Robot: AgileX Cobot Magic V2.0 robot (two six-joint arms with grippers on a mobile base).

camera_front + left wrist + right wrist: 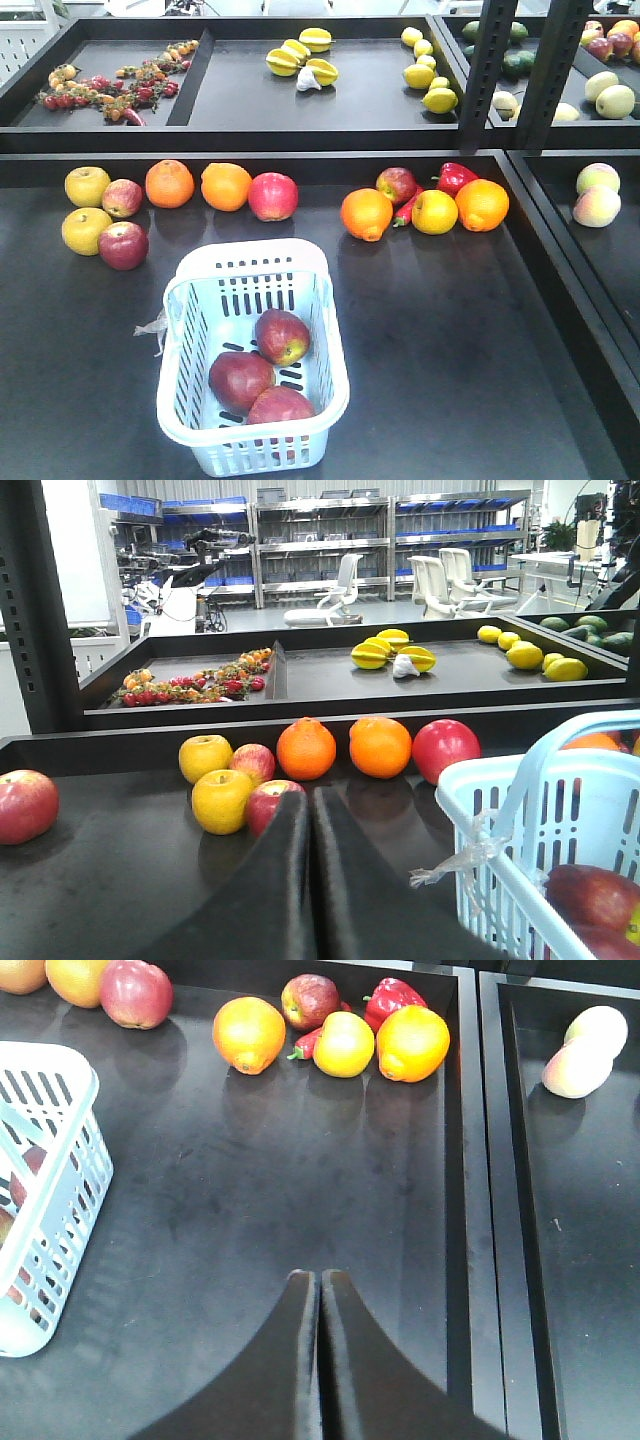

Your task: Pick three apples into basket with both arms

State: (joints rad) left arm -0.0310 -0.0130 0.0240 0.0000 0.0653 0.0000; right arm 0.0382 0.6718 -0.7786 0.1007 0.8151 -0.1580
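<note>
The left gripper (311, 805) is seen pressed together, empty, with the fruit row at 12 o'clock and the basket (520, 820) at 3 o'clock. The right gripper (320, 1285) is likewise closed over bare black table (300, 1190), bounded by a raised edge at 3 o'clock. In the front view, three apples (282, 336) are clustered in the basket's near half; its long axis runs 12 to 6.

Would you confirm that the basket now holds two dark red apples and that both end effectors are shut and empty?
Not quite: the basket holds three dark red apples, as the exterior front-facing view shows. The rest stands: the left end effector and the right end effector are shut and empty.
</note>
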